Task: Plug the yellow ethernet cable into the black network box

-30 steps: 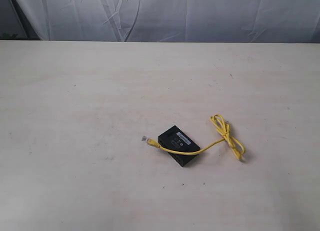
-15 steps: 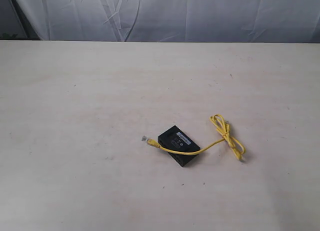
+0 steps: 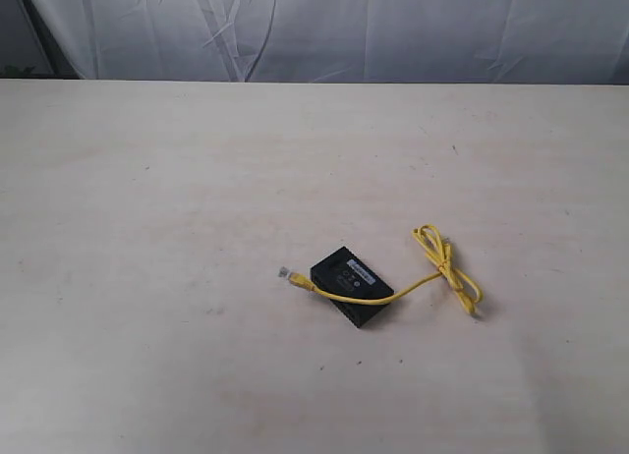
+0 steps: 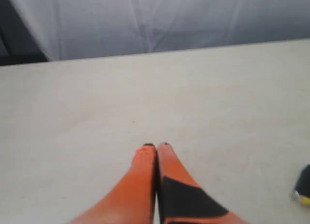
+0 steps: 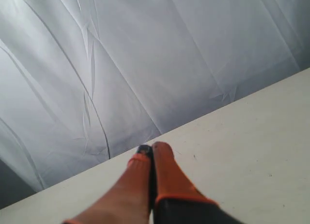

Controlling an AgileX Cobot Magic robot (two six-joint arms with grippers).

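The black network box [image 3: 352, 286] lies flat on the pale table, a little right of centre in the exterior view. The yellow ethernet cable [image 3: 447, 271] crosses the box's front edge; one clear plug [image 3: 286, 274] rests on the table just left of the box, and the knotted loops lie to the right. Neither arm shows in the exterior view. In the left wrist view my left gripper [image 4: 156, 146] is shut with nothing in it, and a sliver of the box [image 4: 304, 181] with a bit of yellow shows at the frame's edge. My right gripper [image 5: 151, 148] is shut and empty above bare table.
A wrinkled white curtain [image 3: 324, 27] hangs behind the table's far edge [image 3: 314, 82]. The table surface [image 3: 147, 228] is pale and lightly scuffed.
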